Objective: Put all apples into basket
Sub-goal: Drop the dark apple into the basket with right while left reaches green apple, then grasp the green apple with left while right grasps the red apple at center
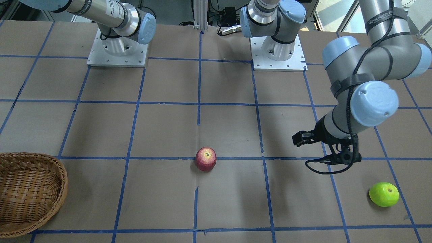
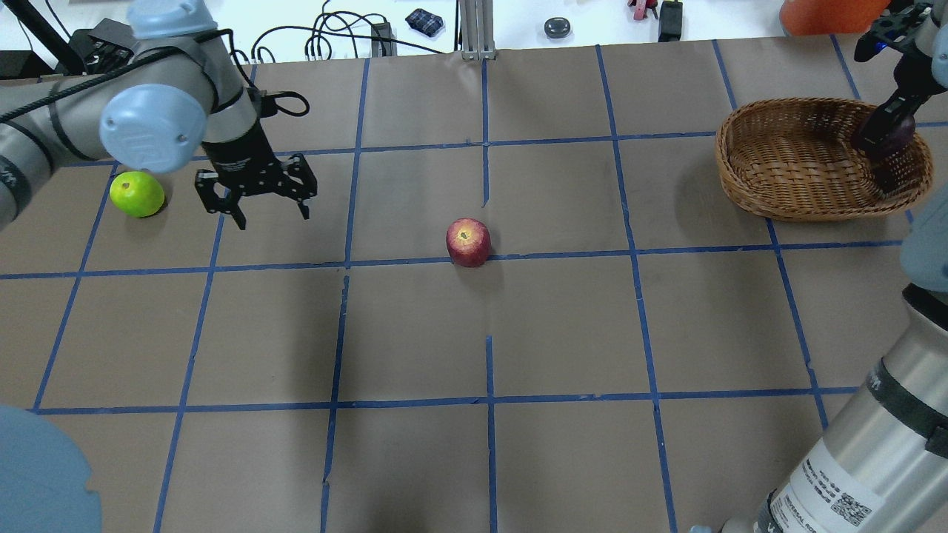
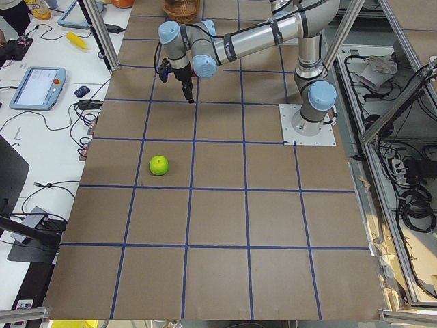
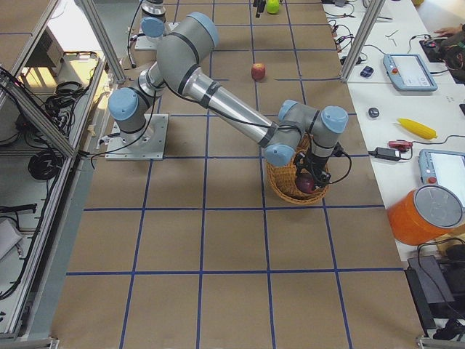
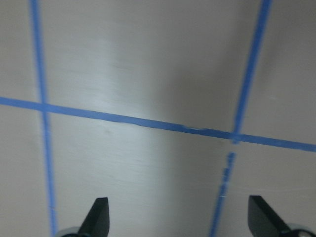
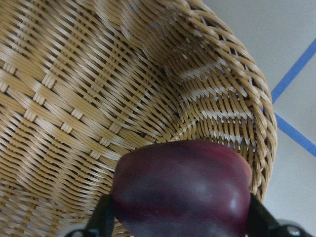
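Note:
My right gripper (image 2: pixel 885 132) is shut on the dark maroon apple (image 6: pixel 182 187) and holds it inside the wicker basket (image 2: pixel 748 189), near its right wall (image 6: pixel 232 113). I cannot tell whether the apple touches the basket floor. The red apple (image 2: pixel 468 241) stands at the table's middle, also in the front view (image 1: pixel 206 158). The lime green apple (image 2: pixel 137 194) lies at the far left, but at the far right in the front view (image 1: pixel 383 194). My left gripper (image 2: pixel 270 213) is open and empty just right of the green apple, above bare table (image 5: pixel 180 217).
The basket (image 1: pixel 62 184) sits at the table's far right corner. Blue tape lines grid the brown table. Cables and an orange container (image 2: pixel 822 13) lie beyond the far edge. Both arm bases (image 1: pixel 278 54) are bolted at the robot's side.

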### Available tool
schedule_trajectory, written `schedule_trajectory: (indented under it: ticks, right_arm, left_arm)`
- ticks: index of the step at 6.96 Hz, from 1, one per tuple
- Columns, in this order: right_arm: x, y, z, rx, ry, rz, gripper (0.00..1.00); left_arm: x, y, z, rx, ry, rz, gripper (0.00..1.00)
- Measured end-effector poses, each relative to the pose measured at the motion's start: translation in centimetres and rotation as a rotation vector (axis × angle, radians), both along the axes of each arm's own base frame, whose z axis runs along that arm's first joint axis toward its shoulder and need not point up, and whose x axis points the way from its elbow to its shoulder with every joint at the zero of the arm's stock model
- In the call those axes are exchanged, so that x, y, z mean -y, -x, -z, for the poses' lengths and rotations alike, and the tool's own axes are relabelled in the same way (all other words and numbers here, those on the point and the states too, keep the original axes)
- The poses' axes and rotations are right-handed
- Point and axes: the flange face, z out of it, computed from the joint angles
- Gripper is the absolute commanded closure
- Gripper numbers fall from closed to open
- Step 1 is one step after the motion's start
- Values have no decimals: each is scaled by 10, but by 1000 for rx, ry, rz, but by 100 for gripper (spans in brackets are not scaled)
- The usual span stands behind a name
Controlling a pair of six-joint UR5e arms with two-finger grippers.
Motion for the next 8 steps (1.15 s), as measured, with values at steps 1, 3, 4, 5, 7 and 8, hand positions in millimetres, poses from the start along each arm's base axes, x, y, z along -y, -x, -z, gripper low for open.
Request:
schedule_trajectory:
  ticks: [1,3,4,5,7,8]
  right_arm:
    - [-1,0,1,6,-10,3,2]
    - [-6,-3,5,37,-56,23,0]
    - [-8,-5,7,50,-77,28,0]
    - [-9,-8,3,57,-89,28,0]
    - [-9,-44,-30,102,-73,104,0]
    - [-4,-94,-45,137,-64,161,0]
  left_arm:
    - [5,-63,-2,8,32,46,0]
    - [17,-168,21,35,109,128,0]
    - [27,-191,40,47,135,155,0]
    - [38,-209,56,50,153,184,0]
    - [62,-233,88,9,184,227,0]
    - [72,-239,103,-3,197,232,0]
